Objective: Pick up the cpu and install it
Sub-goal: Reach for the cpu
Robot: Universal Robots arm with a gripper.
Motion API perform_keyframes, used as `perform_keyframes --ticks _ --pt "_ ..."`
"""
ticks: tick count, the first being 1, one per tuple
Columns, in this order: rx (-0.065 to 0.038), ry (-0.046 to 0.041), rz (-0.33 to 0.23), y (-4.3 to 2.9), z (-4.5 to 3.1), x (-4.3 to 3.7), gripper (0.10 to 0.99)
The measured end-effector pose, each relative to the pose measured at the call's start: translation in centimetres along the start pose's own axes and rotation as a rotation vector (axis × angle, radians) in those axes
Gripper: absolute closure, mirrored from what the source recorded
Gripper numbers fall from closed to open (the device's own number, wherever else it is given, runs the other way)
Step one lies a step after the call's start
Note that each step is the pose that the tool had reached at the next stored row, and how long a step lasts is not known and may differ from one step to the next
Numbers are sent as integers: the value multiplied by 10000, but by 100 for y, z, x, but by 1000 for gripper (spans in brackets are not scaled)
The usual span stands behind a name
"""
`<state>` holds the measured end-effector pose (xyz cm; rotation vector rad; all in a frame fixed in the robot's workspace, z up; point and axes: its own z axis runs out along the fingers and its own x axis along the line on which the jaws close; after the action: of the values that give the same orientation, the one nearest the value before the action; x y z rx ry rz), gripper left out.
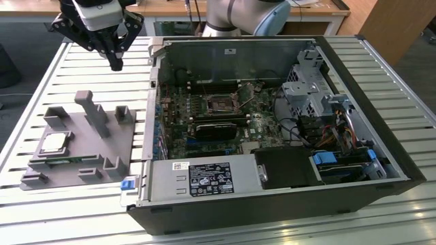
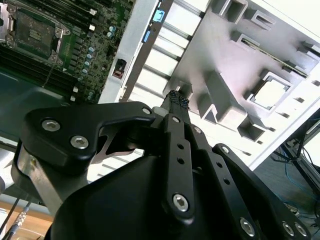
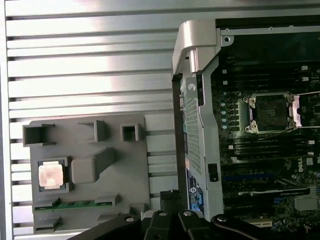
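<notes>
One cpu (untouched) lies apart from fingers.

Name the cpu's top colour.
Silvery metal; the small square cpu shows best in the exterior view.

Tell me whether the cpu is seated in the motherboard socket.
No: in the first wrist view the cpu lies in the grey holder on the table, and the motherboard socket stands empty.

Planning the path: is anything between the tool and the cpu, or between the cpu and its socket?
Between the tool and the cpu stands the grey holder's tall post, near the straight line; the cpu's top is uncovered. Between the cpu and the open socket rises the case's side wall.
</notes>
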<state>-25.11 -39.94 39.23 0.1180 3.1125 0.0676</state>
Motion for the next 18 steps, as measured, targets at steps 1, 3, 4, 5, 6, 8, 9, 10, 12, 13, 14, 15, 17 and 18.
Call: perform_keyframes --ticks 1,3,4,5,6,8,9,10,12,13,14,15,17,18 --pt "0 0 0 0 0 9 980" --pt "0 0 0 -2 0 25 980" --pt "0 -1 0 -2 0 34 980" --pt "0 0 0 -3 -1 41 980" --pt "0 0 0 -4 -1 49 980" --pt "0 0 0 -5 -1 64 980" --pt "0 0 0 -6 -1 73 980" --pt "-1 0 0 -6 -1 83 980" --pt "-1 0 0 -7 -2 100 980" --pt "-1 0 0 -8 -2 109 980" --pt "0 0 0 -9 -2 117 980" --pt "0 0 0 -9 -2 125 980" --pt "0 0 0 -11 -2 142 980" --pt "0 0 0 -11 -2 151 980"
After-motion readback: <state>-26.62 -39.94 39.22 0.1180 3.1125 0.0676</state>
